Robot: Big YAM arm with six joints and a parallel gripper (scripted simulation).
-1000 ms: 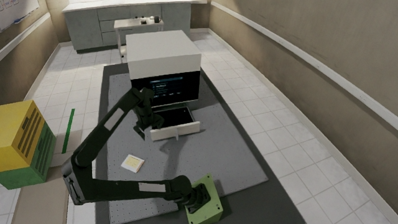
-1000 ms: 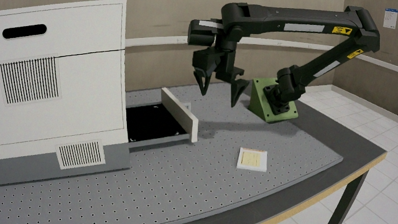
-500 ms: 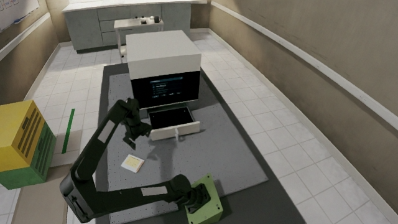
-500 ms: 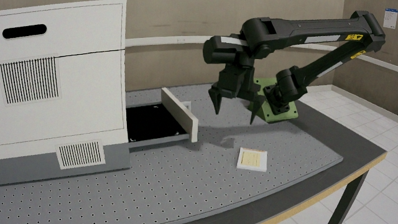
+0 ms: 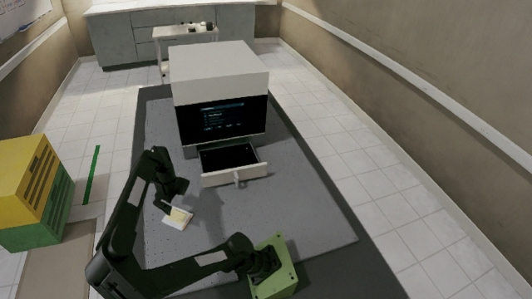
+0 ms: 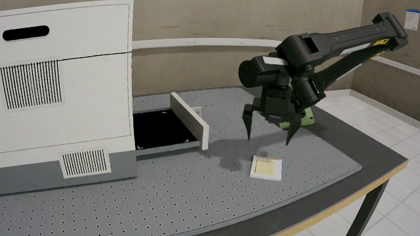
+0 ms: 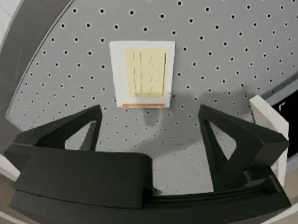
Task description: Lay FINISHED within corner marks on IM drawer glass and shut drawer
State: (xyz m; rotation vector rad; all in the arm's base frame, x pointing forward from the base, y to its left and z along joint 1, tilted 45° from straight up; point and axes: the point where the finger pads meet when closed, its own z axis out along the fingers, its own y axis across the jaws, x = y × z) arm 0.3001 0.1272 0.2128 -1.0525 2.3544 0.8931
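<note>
The cassette FINISHED (image 5: 178, 218) (image 6: 266, 168) (image 7: 145, 72), white with a yellow panel and an orange strip at one end, lies flat on the perforated board. My gripper (image 6: 268, 142) (image 7: 150, 109) is open and empty, pointing down above the board beside the cassette; in the wrist view the cassette lies just ahead of the fingertips, between their lines. The gel imager IM (image 5: 220, 89) (image 6: 69, 78) stands upright. Its drawer (image 5: 233, 174) (image 6: 191, 121) (image 7: 270, 117) is pulled out. The black glass (image 5: 229, 157) (image 6: 161, 129) has nothing on it, and small white corner marks show.
The grey perforated board (image 5: 291, 199) (image 6: 157, 203) lies under the imager and the cassette. The drawer's handle (image 5: 236, 178) sticks out from its front. The arm's green base (image 5: 287, 259) (image 6: 306, 118) stands at the near end. A yellow and green crate stack (image 5: 25, 178) stands left of the table.
</note>
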